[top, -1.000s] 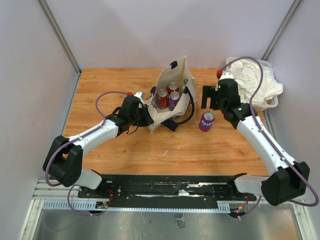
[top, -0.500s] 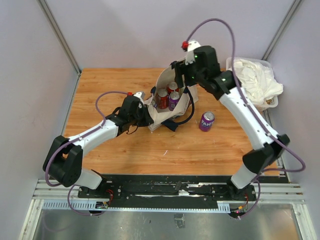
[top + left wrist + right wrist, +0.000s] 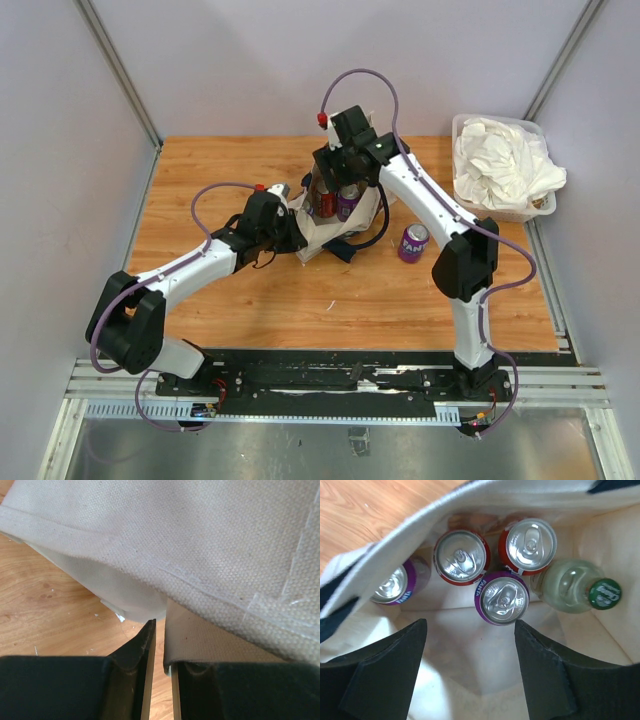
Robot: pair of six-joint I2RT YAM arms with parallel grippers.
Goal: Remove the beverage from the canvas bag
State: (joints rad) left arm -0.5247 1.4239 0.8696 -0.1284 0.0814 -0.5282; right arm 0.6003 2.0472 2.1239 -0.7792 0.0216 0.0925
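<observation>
The cream canvas bag (image 3: 318, 238) with navy handles stands open at mid-table. In the right wrist view it holds two red cans (image 3: 460, 556) (image 3: 527, 539), a purple Fanta can (image 3: 502, 598), a second purple can (image 3: 393, 584) under the rim, and a green-capped bottle (image 3: 577, 585). My right gripper (image 3: 335, 185) hangs open over the bag's mouth; its fingertips (image 3: 470, 625) straddle empty space just short of the middle purple can. My left gripper (image 3: 290, 228) is shut on the bag's left edge (image 3: 210, 635). One purple Fanta can (image 3: 413, 242) stands on the table right of the bag.
A clear tub of white cloths (image 3: 503, 165) stands at the back right corner. Grey walls close in the wooden table (image 3: 220, 300) on three sides. My right arm arches from the near right across to the bag.
My right arm has swung left from beside the tub to over the bag's mouth, its gripper now pointing down into it. The left arm and the bag have not moved.
</observation>
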